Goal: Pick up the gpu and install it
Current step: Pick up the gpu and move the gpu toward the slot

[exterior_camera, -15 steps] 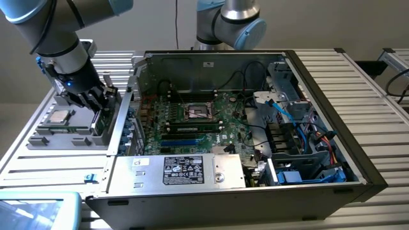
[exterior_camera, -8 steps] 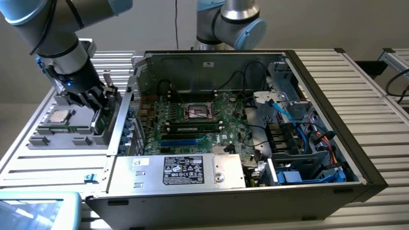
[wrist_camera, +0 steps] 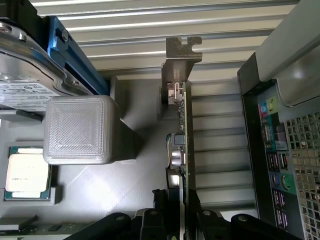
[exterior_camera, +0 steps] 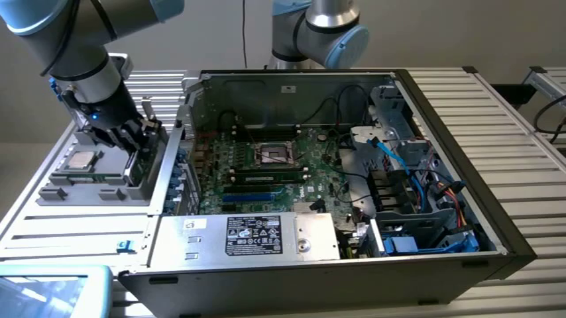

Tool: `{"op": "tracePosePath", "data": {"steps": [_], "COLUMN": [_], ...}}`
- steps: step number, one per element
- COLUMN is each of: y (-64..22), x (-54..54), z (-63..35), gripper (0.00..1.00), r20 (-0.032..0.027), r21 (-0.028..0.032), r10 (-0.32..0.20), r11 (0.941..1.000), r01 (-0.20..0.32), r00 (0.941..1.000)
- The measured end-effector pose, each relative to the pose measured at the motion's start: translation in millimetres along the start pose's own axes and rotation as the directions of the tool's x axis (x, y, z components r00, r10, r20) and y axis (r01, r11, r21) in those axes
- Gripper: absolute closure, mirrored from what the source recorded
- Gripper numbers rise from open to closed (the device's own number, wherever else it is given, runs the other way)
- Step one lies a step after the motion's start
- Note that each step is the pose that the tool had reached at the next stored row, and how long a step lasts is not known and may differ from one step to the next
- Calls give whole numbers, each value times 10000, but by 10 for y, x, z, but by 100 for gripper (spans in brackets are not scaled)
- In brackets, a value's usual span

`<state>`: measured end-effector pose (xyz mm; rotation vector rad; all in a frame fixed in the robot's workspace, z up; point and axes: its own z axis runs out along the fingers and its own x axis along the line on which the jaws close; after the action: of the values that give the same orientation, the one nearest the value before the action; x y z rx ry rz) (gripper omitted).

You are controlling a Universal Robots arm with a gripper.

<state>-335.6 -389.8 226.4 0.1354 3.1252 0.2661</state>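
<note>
The gpu point(wrist_camera: 181, 125) is pinched by the hand point(wrist_camera: 175, 220).
The card is gripped edge-on at the grey tray point(exterior_camera: 79, 195), just beside the open computer case point(exterior_camera: 309, 285) on the desk point(exterior_camera: 521, 119).

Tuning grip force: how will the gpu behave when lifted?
The gpu is a thin board seen edge-on, so likely stiff but fragile. It stands on edge, so apt to tip if pushed sideways. Its metal bracket probably weights one end.
</note>
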Motion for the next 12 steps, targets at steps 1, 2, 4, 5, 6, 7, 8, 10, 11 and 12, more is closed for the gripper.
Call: {"op": "tracePosePath", "data": {"steps": [1, 2, 4, 5, 6, 7, 8, 10, 11, 12], "y": [-5, -7, -7, -8, -8, -8, -8, -7, -2, 5], "x": [0, 0, -1, -1, -1, -1, 0, 0, 0, 0], "z": [-1, -4, -5, -5, -5, -5, -6, -5, -33, -77], "gripper": [72, 72, 72, 72, 72, 72, 72, 72, 72, 72], "r20": [-1, -1, 2, 2, 1, 0, 0, 1, -1, 0], "r21": [-1, 0, 21, 33, 33, 35, 35, 35, 36, 36], "r10": [-1, -1, 0, 0, -1, -1, -1, 0, 1, 2], "r11": [10000, 10000, 10000, 10000, 10000, 10000, 10000, 10000, 10000, 10000], "r01": [1, 1, 0, 0, 1, 1, 1, 0, -1, -2], "r00": [10000, 10000, 10000, 10000, 10000, 10000, 10000, 10000, 10000, 10000]}}
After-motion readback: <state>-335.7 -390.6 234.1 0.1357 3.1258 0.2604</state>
